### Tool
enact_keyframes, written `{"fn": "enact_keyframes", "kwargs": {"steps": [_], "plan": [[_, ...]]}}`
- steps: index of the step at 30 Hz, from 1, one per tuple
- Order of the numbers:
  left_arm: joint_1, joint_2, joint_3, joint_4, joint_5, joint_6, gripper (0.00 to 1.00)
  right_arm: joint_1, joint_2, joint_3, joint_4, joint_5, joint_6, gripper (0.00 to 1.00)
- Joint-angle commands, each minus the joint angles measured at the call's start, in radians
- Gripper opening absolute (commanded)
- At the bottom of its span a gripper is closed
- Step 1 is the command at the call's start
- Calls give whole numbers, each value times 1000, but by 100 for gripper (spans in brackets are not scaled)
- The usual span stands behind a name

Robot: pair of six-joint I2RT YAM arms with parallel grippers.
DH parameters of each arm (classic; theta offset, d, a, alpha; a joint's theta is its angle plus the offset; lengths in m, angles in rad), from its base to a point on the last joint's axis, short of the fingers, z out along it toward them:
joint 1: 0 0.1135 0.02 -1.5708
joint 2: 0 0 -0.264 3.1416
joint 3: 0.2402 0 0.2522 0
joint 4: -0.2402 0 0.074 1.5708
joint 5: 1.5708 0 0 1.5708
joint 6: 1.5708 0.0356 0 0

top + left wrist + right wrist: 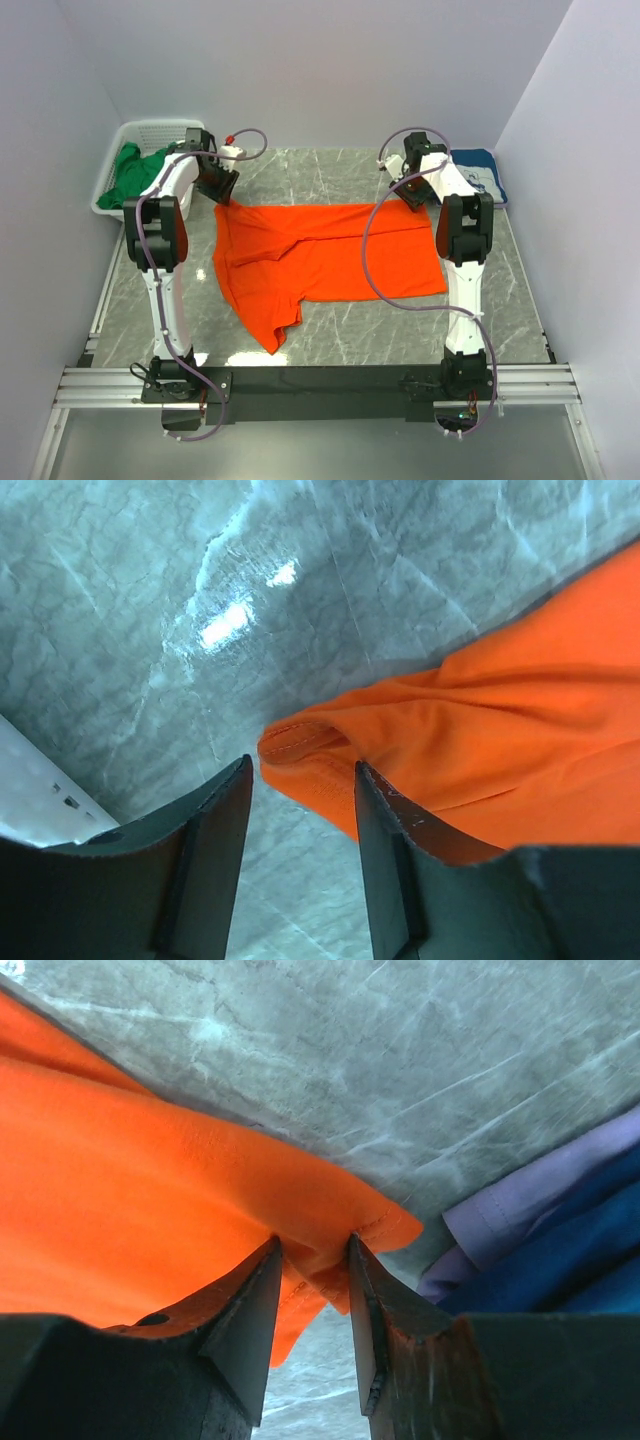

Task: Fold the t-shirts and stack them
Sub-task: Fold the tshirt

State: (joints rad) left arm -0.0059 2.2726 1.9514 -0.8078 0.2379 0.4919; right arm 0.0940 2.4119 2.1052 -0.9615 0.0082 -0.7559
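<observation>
The orange t-shirt (330, 255) lies spread on the marble table, its far edge folded over toward the middle. My left gripper (222, 195) hovers at the shirt's far left corner. In the left wrist view its jaws (302, 770) stand open, and the hemmed orange corner (310, 755) lies loose on the table between the tips. My right gripper (405, 195) is at the far right corner. Its jaws (313, 1243) stand apart with a slack fold of orange cloth (150, 1200) between them. The navy t-shirt (480, 170) lies folded at the far right. The green t-shirt (135, 175) is bunched in the basket.
A white lattice basket (160, 128) stands at the far left corner of the table; its edge (30, 790) shows beside my left fingers. The navy shirt (580, 1250) lies just right of my right gripper. White walls close in on three sides.
</observation>
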Motion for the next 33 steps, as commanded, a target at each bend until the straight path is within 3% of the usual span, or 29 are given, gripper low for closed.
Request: {"fn": "enact_keyframes", "kwargs": {"steps": [1, 10, 16, 22, 25, 26, 30, 33], "plan": [[30, 5, 41, -10, 40, 96, 51, 6, 15, 16, -10, 30, 15, 40], [66, 1, 18, -50, 109, 194, 53, 4, 15, 1, -19, 44, 13, 39], [64, 22, -6, -7, 141, 197, 51, 4, 12, -2, -19, 53, 10, 39], [58, 50, -14, 100, 77, 159, 44, 4, 15, -11, -31, 73, 10, 39], [49, 56, -16, 114, 34, 162, 34, 4, 16, -24, -36, 91, 10, 39], [49, 57, -14, 108, 31, 168, 25, 4, 15, -31, -36, 96, 12, 39], [50, 56, -34, 133, -24, 160, 4, -4, 6, -53, -40, 108, 17, 39], [53, 47, -62, 198, -98, 126, 1, -10, -8, -80, -40, 110, 26, 39]]}}
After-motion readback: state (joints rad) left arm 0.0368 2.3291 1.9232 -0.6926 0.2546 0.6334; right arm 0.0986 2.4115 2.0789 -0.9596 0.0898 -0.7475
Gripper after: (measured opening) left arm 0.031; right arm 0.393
